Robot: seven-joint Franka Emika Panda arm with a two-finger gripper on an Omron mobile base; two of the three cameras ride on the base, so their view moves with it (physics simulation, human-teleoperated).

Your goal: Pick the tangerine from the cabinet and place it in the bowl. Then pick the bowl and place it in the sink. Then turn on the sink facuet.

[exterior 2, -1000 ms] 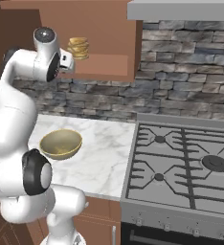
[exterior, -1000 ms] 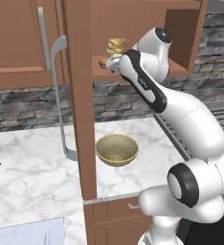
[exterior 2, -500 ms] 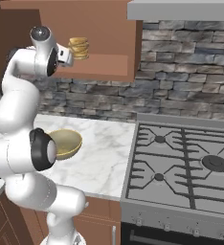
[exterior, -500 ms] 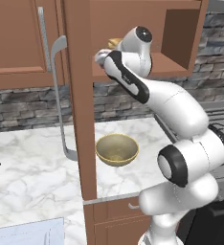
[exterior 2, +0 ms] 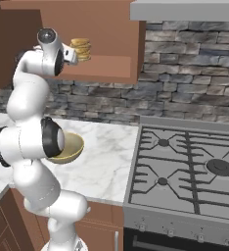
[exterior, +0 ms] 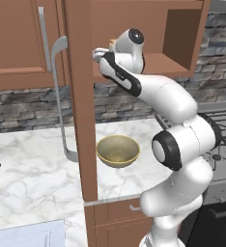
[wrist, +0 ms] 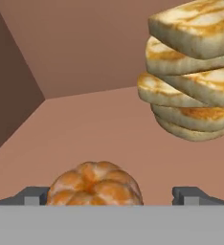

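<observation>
A: Fingers (wrist: 114, 195)?
B: Spread fully wide, holding nothing. Set either side of the tangerine (wrist: 95, 184) on the cabinet (wrist: 85, 72) shelf, ready to close.
A: Bread stack (wrist: 193, 72)?
B: Beyond the fingers, off to one side, clear. Bowl (exterior: 117, 150) waiting on the surface (exterior: 33, 169) below.

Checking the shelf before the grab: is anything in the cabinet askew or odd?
The bread stack beside the tangerine is uneven, its pieces offset and tilted. Otherwise nothing stands out; the bowl sits upright.
</observation>
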